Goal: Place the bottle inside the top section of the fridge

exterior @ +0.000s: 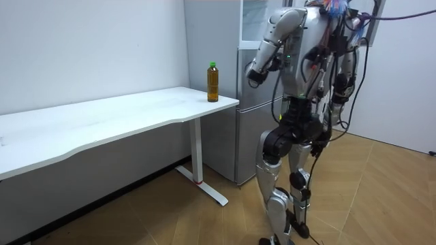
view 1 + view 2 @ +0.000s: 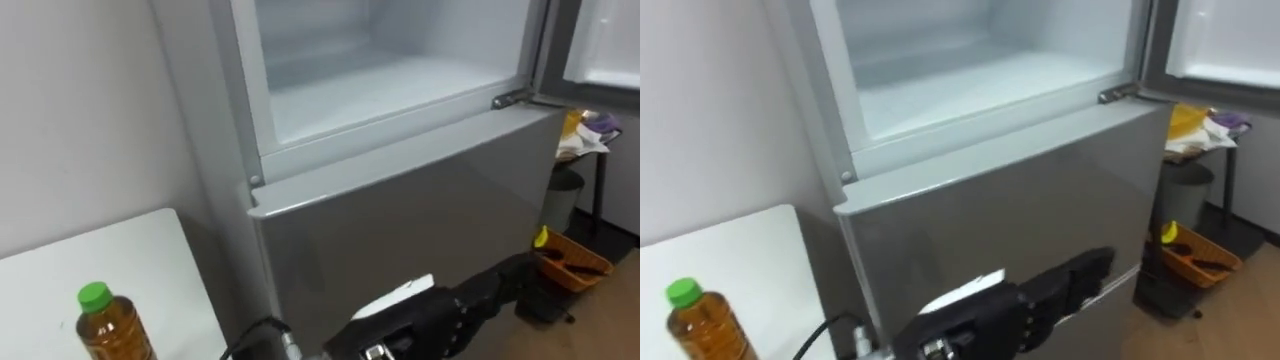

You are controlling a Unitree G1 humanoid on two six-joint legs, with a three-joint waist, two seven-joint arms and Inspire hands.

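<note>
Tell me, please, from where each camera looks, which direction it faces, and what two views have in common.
Left eye view: on the robot's head, looking down at the open upper fridge, with the bottle at lower left; the left hand shows at the bottom.
Right eye view: same head, slightly aside; same fridge, bottle and left hand.
Room view: stands in the room, faces the table and fridge; the standing robot shows from the shoulders down, left arm raised.
Shared: all three show the bottle upright on the table beside the fridge.
</note>
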